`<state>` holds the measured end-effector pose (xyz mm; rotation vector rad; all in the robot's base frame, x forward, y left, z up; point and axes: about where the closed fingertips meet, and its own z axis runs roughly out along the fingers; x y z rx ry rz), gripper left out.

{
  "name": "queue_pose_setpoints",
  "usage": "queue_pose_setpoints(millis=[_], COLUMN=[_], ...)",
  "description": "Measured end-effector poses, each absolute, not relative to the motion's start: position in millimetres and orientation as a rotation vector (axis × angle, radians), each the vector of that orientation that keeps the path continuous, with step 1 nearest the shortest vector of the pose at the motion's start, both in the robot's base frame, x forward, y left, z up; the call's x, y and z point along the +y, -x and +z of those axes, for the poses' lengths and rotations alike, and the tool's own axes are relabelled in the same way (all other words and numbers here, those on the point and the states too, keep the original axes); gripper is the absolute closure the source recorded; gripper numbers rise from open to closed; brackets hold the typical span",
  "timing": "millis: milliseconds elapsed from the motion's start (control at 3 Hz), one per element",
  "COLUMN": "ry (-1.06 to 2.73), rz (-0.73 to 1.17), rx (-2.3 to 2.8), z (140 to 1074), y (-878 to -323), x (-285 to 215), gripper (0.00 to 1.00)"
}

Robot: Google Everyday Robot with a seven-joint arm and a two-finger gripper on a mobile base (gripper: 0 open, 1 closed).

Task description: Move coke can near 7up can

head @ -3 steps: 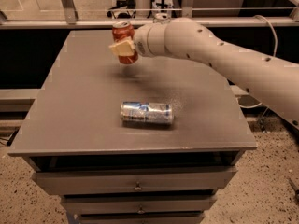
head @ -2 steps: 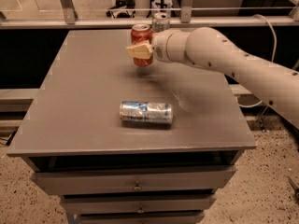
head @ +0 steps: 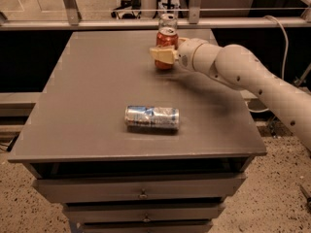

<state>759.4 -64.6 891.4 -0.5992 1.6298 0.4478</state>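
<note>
The red coke can [head: 166,41] stands upright near the far edge of the grey table [head: 87,106]. My gripper [head: 163,55] reaches in from the right and is shut on the coke can's lower half. The 7up can [head: 167,21], silver-grey, stands upright right behind the coke can at the table's far edge; only its top shows above the coke can. The two cans look close together or touching.
A silver can with blue markings [head: 152,118] lies on its side in the front middle of the table. My white arm [head: 252,76] crosses the table's right side. A rail [head: 97,24] runs behind the far edge. Drawers [head: 141,193] sit below the tabletop.
My gripper has carried the coke can to the right along the far part of the table, ending in front of the 7up can. The lying can has not moved.
</note>
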Motion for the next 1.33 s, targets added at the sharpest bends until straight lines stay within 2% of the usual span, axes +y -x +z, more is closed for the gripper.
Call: queue_pose_setpoints(millis=[1000, 1333], ry=[0.649, 0.655], rz=[0.331, 0.322], rx=[1.613, 1.641], z=[916, 907], y=[-800, -806], x=[-115, -123], gripper=[1.00, 0.85])
